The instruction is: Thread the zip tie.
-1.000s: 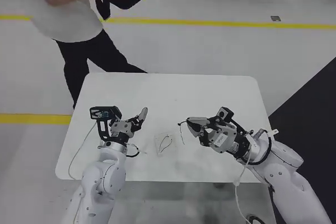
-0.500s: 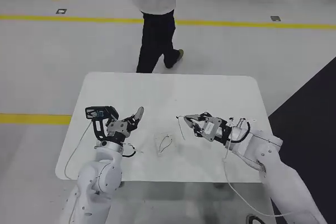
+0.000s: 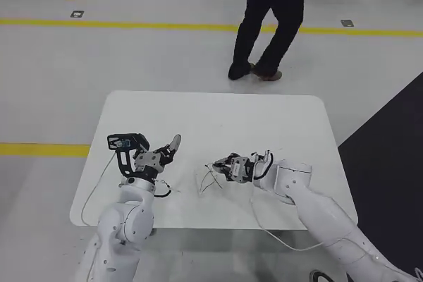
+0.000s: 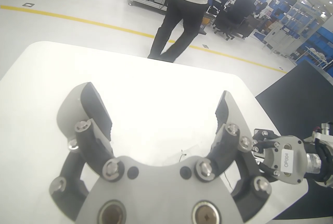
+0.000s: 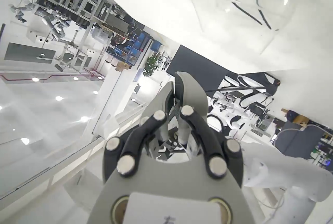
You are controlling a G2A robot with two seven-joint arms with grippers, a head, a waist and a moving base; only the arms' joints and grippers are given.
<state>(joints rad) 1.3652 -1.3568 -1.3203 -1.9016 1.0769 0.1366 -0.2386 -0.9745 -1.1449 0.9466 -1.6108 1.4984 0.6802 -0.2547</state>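
1. White table carries the zip ties, thin black strands between your grippers.
2. Your left gripper gapes wide.
3. Your right gripper is clenched just beside them; contents hidden.

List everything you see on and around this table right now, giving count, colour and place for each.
table: one, white, in front of the robot
zip ties: at least two, black, separate, mid-table between the two grippers
plastic sheet: one, clear, flat on the table, two zip ties on or in it
floor lines: two, yellow, beyond and beside the table
panel: one, black, off the table's right edge
left gripper: one, fingers open, above the table's left part
right gripper: one, fingers shut, beside the zip ties
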